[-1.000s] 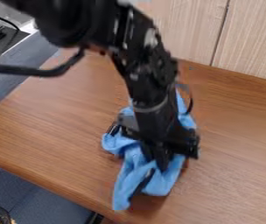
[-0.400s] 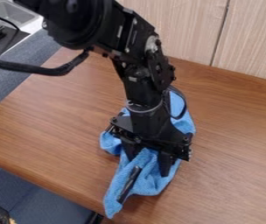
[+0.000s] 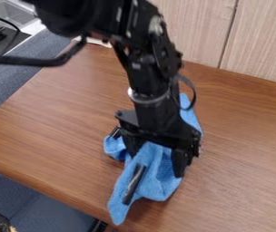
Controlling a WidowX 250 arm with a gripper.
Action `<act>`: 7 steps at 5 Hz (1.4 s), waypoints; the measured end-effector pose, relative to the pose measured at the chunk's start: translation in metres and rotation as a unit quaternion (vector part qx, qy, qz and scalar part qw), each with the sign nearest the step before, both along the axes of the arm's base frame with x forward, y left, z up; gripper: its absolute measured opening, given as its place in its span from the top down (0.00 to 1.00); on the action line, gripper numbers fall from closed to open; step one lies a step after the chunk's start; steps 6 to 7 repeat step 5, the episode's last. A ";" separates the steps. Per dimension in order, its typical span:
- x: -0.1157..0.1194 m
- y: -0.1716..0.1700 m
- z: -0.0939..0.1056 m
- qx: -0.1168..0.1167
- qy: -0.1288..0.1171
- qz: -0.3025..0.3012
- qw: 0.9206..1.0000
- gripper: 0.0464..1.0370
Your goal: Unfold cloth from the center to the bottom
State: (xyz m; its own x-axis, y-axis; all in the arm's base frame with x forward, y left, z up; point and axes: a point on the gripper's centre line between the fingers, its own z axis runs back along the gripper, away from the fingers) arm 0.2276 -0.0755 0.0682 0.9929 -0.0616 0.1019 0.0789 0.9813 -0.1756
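The black gripper (image 3: 156, 162) hangs over the blue cloth (image 3: 155, 179) with its fingers spread apart and cloth visible between them. Bunched and folded, the cloth lies near the table's front edge, its narrow lower end pointing down and left. One part shows at the gripper's left and another stretches up behind its right side; the arm hides the middle. A dark, slender object (image 3: 134, 184) lies along the lower part of the cloth; I cannot tell what it is.
The brown wooden table (image 3: 61, 131) ends at a front edge just below the cloth. A pale wood panel (image 3: 258, 43) stands behind it. A sink (image 3: 10, 12) is at the upper left, and a black cable (image 3: 31, 60) hangs from the arm.
The fingers, already apart a second ago, have opened slightly wider. The cloth's lower end has shifted slightly left and down, and more cloth shows between the fingers.
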 end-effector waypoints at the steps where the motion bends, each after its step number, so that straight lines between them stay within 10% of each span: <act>1: -0.001 0.003 0.021 0.003 -0.002 -0.005 1.000 0.03; 4: -0.015 -0.002 0.074 -0.042 -0.046 -0.026 0.998 0.04; 5: -0.008 0.007 0.075 -0.082 -0.036 -0.023 0.996 0.04; 7: -0.008 0.007 0.075 -0.082 -0.036 -0.023 0.996 0.04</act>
